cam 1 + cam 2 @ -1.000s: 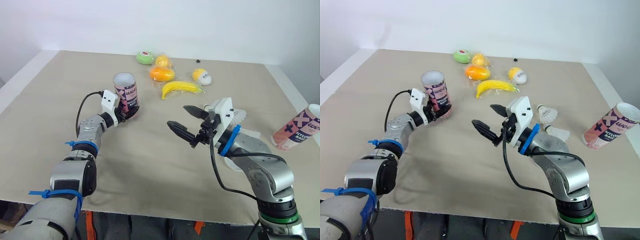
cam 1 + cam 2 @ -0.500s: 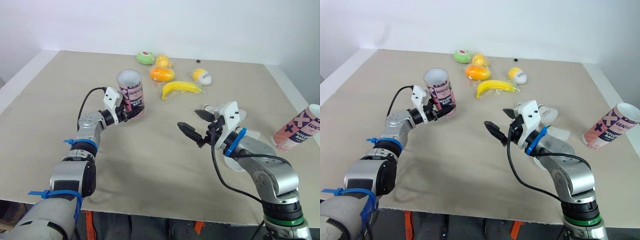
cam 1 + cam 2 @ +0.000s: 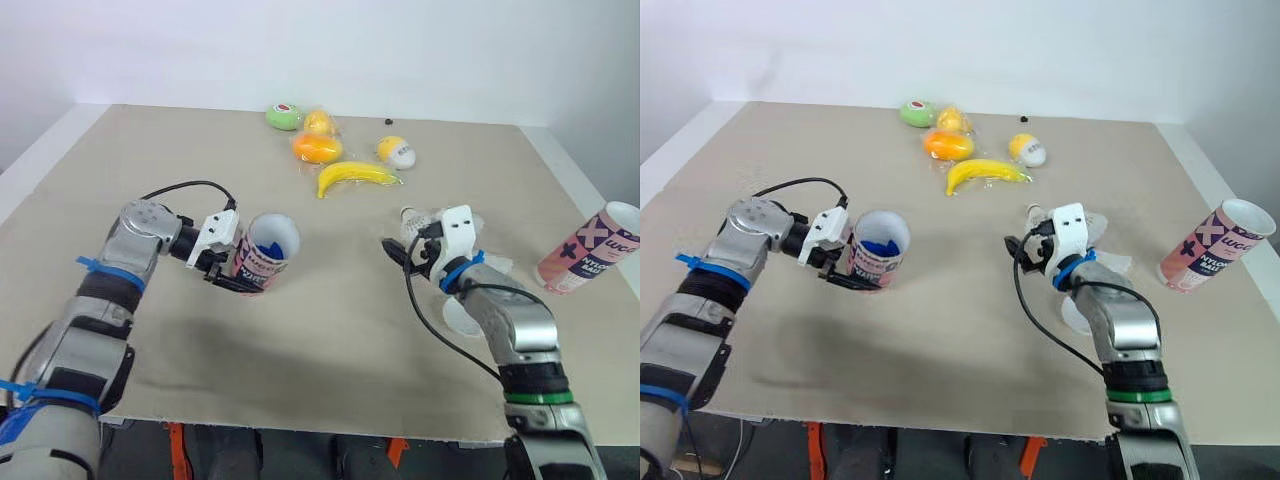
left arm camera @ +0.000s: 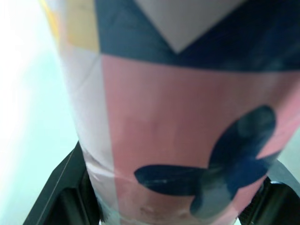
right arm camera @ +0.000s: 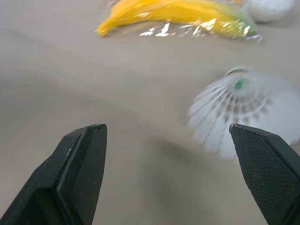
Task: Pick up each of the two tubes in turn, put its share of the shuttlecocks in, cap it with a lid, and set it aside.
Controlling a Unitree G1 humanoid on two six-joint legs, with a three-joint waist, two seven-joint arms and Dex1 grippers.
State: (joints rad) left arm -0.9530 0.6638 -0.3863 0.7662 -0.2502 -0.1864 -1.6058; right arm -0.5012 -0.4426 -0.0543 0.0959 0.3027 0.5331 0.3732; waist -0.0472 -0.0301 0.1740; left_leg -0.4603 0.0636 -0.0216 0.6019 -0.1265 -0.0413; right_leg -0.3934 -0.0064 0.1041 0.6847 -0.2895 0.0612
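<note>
My left gripper (image 3: 236, 268) is shut on a pink and blue tube (image 3: 264, 262), which is tilted with its open mouth up and to the right and shows blue inside. Its printed wall (image 4: 187, 117) sits between my left fingers. My right gripper (image 3: 399, 240) is open, low over the table right of centre. One white shuttlecock (image 5: 243, 110) lies just beyond its fingers (image 5: 79, 164), nothing between them. Another shuttlecock (image 3: 1112, 263) lies behind that wrist, partly hidden. The second pink tube (image 3: 592, 248) stands at the right edge.
A banana (image 3: 355, 177), an orange fruit (image 3: 315, 147), a green object (image 3: 283, 116), a yellow fruit (image 3: 320, 122) and a white-yellow ball (image 3: 397, 151) are grouped at the back of the beige table (image 3: 330, 340). A white disc (image 3: 1077, 315) lies under the right forearm.
My left arm has pulled the tube nearer and tipped it so its mouth faces up and right. My right gripper has moved right and away, down beside the shuttlecocks.
</note>
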